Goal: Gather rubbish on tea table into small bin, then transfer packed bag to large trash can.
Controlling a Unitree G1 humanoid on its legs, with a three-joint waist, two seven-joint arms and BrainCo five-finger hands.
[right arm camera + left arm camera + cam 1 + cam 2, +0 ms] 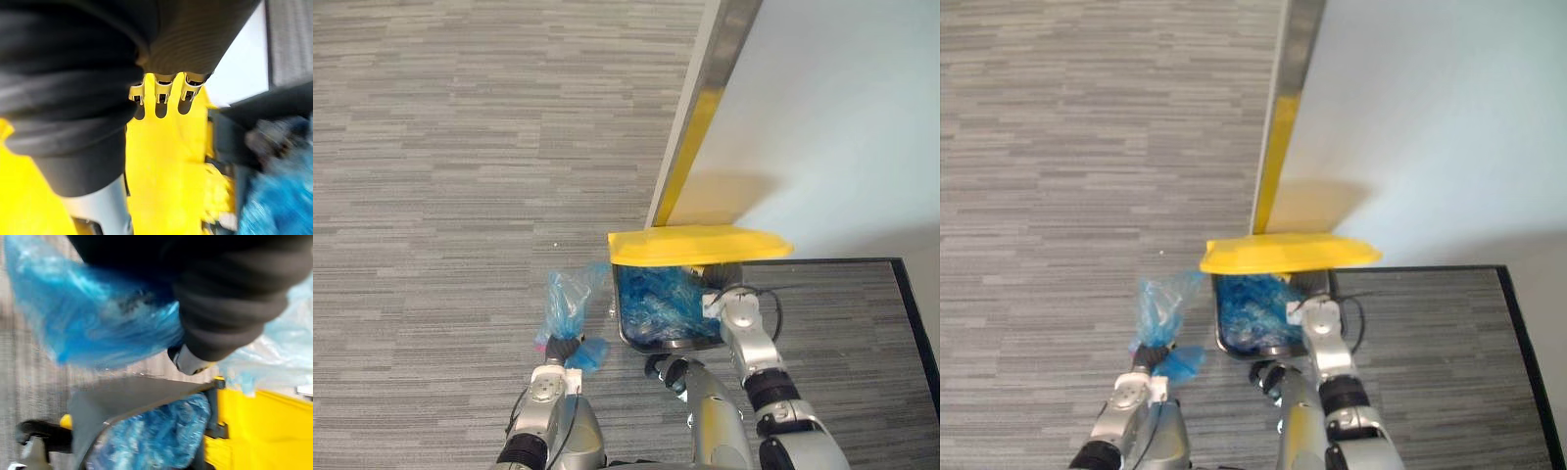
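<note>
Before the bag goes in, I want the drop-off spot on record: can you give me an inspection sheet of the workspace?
surface: grey striped carpet.
job's things: blue bag hangs beside the large trash can; yellow lid raised, blue liner inside.
clutter: nothing seen.
hands: left hand shut on the blue bag; right hand against the yellow lid.
cables: black cables loop at the robot's wrists.
surroundings: pale wall, yellow-and-metal edge.

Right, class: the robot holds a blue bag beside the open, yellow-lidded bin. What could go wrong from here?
The bag in the left hand hangs over the floor beside the bin, not above its opening; let go here, it would probably land outside. The right hand is against the raised lid; if it slips, the lid could drop and block the bag.
</note>
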